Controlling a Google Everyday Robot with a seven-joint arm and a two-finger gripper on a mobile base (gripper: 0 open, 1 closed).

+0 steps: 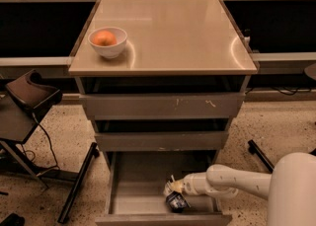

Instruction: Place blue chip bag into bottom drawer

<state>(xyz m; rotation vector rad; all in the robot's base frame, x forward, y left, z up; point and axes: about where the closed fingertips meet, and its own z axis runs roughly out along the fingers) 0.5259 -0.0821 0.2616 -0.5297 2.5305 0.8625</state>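
A white bowl (107, 42) stands on the table (197, 37) near its left edge, towards the front-left corner. An orange (104, 38) lies in it. Under the front edge sits the top drawer (163, 105), grey, with pale scratches right of centre. The middle drawer (160, 141) is just below, and each has a dark gap above its front. Left of the left edge a dark chair (27, 94) stands on the speckled floor (276, 126), with a black cable (47, 141) hanging under it. A black bar (76, 183) slants down by the front-left corner. The end effector (170, 189) is low, beneath the front edge, right of centre.
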